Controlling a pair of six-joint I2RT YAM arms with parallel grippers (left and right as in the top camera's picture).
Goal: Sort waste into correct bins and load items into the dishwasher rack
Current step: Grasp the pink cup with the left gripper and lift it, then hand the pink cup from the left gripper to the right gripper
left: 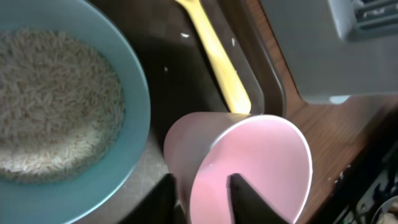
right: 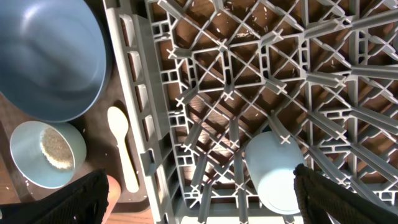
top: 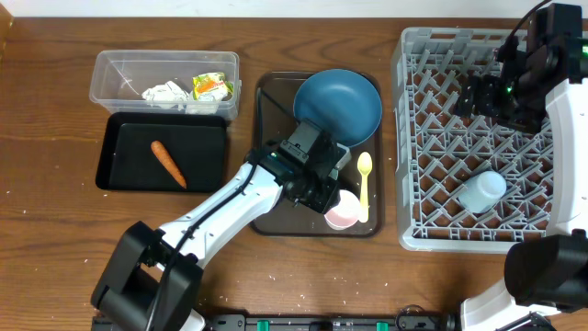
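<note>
Left fingers [left: 242, 202] are closing on the thin rim of the smooth pink cup [left: 261, 162] within the brown tray [left: 186, 93]. Both wrist views show grainy rice [left: 56, 99] in the pale bowl [left: 134, 81], unseen from overhead. Right fingers [right: 74, 199] gape empty over the grey lattice rack [right: 134, 93].

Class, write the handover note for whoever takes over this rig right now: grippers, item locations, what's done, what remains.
Left gripper: closing on the rim of the pink cup.
Right gripper: open, empty, above the rack.
Done: napkins and wrapper in the clear tub; carrot in the black tray; blue cup in the rack.
Left, all at the brown tray: pink cup, plate, spoon, bowl of rice.
</note>
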